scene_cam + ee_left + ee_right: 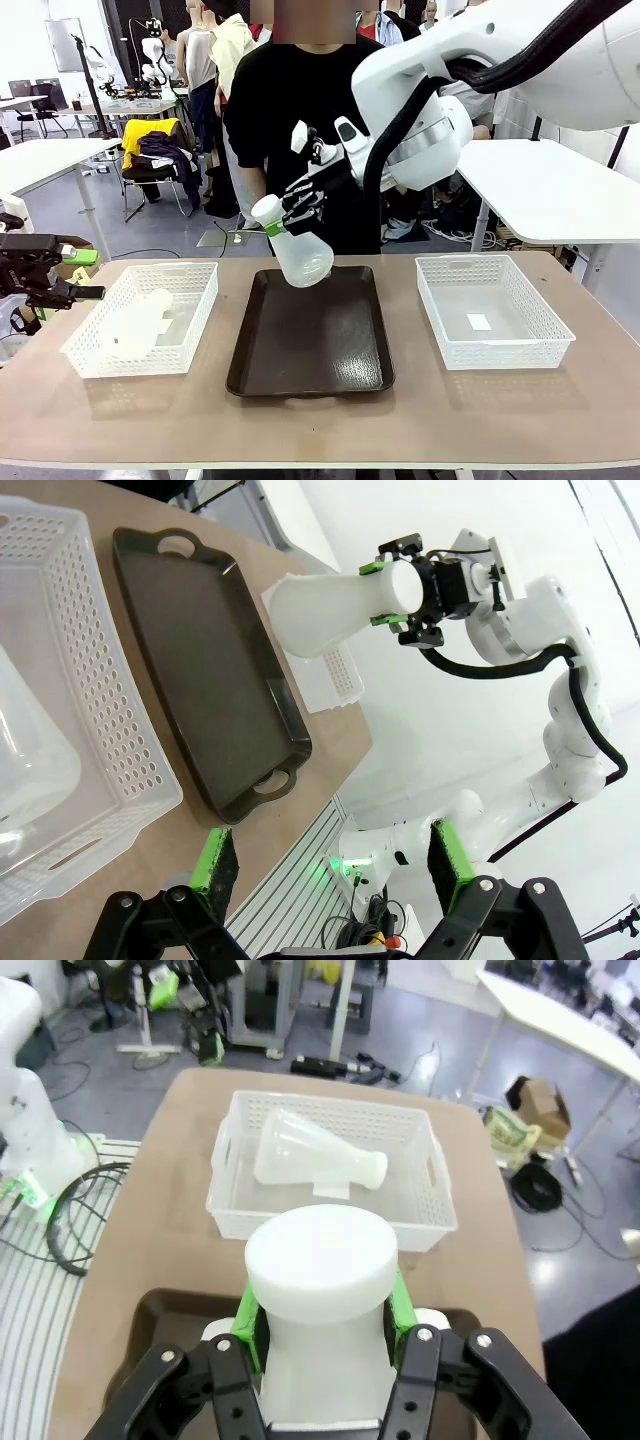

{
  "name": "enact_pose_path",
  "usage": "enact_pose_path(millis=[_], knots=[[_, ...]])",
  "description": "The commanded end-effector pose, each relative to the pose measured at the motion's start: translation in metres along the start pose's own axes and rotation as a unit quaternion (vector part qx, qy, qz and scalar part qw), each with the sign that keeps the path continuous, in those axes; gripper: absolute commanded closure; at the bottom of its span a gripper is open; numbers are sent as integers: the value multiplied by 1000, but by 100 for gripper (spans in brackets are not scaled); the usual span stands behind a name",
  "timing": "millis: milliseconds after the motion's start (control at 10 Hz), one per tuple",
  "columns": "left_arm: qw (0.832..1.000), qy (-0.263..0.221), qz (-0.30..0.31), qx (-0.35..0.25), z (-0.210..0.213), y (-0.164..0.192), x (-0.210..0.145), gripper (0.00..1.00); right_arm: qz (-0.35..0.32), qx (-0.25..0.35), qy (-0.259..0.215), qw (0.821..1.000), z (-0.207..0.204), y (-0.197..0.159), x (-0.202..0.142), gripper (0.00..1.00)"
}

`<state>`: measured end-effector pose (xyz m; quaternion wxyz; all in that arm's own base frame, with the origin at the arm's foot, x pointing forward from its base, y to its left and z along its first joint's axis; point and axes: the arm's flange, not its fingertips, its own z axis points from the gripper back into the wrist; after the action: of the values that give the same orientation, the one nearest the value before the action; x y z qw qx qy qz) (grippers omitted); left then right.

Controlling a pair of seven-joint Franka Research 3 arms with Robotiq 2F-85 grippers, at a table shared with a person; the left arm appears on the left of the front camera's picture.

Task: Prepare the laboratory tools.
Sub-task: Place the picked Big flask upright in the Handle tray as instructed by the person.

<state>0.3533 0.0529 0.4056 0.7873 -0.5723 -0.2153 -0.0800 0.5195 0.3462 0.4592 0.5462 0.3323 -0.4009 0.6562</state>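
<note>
we see the right gripper (276,223) reaching in from the right to the middle of the table (320,430), clenched on the narrow neck of a frosted erlenmeyer flask (302,256). the flask hangs tilted in the air over the far end of the dark brown tray (310,350), with its mouth up and to the left and its wide base down and to the right. in the right wrist view the flask's round mouth (320,1260) sits between the green pads (250,1312), which press on either side of the neck. in the left wrist view the same flask (320,615) shows off the tray (200,660), with the right gripper (400,592) around its neck.

a second flask (140,320) lies on its side in the left white mesh basket (130,366), which stands just left of the tray. the right wrist view shows it (310,1155) in that basket (330,1222), resting on the floor of it.

the left gripper (85,273) hovers off the table's left edge, beside the left basket, released and holding nothing. in its own wrist view its fingers (215,865) stand wide apart, with the basket (90,680) to one side.

the right white mesh basket (490,355) stands right of the tray with a small white slip (479,322) on its floor. a person in a black top (290,100) stands at the far side of the table, behind the held flask.
</note>
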Motion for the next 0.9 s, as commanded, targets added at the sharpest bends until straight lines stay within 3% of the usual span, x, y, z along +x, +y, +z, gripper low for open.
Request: enact_pose_path(millis=[0, 300, 800], knots=[[1000, -6, 2, -8, 0, -1, 0, 0, 9, 16, -80, 997, -5, -16, -29, 100], [1000, -6, 2, -8, 0, -1, 0, 0, 14, 34, -125, 991, -26, -35, -57, 100], [1000, -6, 2, -8, 0, -1, 0, 0, -20, 10, -204, 979, -38, -62, -118, 100]])
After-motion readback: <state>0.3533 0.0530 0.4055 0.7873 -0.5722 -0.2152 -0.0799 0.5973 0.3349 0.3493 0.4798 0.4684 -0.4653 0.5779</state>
